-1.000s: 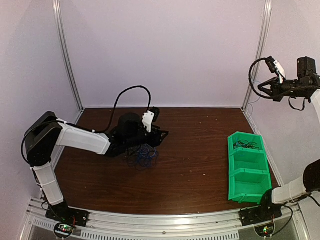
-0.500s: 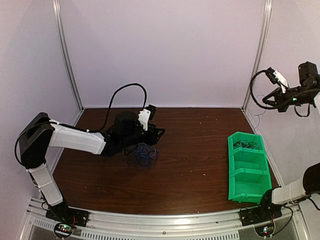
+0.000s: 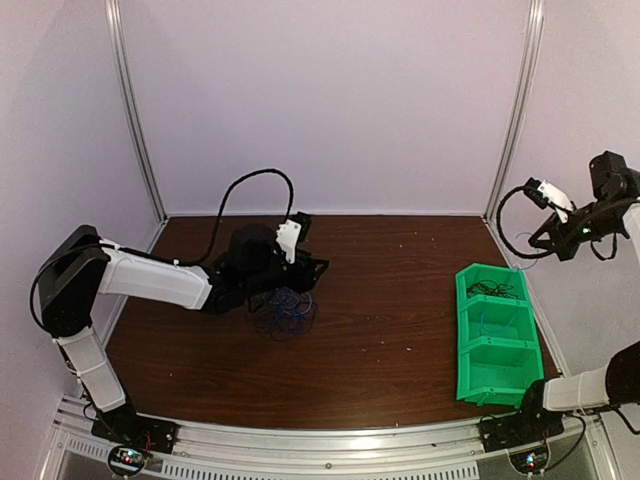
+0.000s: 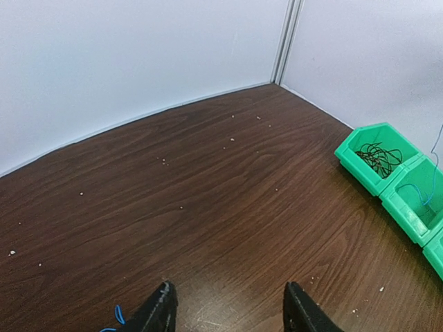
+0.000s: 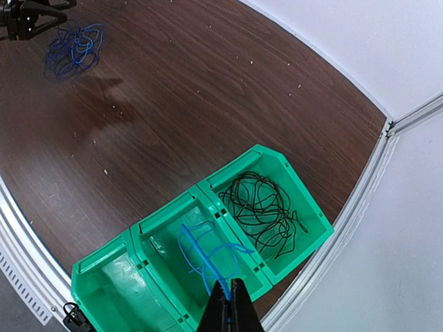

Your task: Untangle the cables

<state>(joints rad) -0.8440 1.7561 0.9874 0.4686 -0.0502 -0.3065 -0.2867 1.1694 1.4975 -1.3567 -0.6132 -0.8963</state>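
A tangle of blue and black cables (image 3: 284,312) lies on the brown table; it also shows in the right wrist view (image 5: 73,50). My left gripper (image 3: 305,277) is low at the tangle's far edge, open and empty (image 4: 228,294), with a bit of blue cable (image 4: 119,315) beside its left finger. My right gripper (image 3: 538,243) hangs high above the green bin (image 3: 462,345). It is shut (image 5: 228,287) on a blue cable (image 5: 201,252) that dangles into the middle compartment. Black cables (image 5: 266,207) lie in the far compartment.
The green bin (image 5: 169,211) has three compartments and stands at the table's right side; the near compartment holds nothing that I can see. Metal frame posts (image 3: 510,120) and white walls enclose the table. A rail (image 3: 320,440) runs along the front edge.
My right gripper has come down and a little right toward the bin with the blue cable. My left arm shifted slightly left, then stayed at the tangle.
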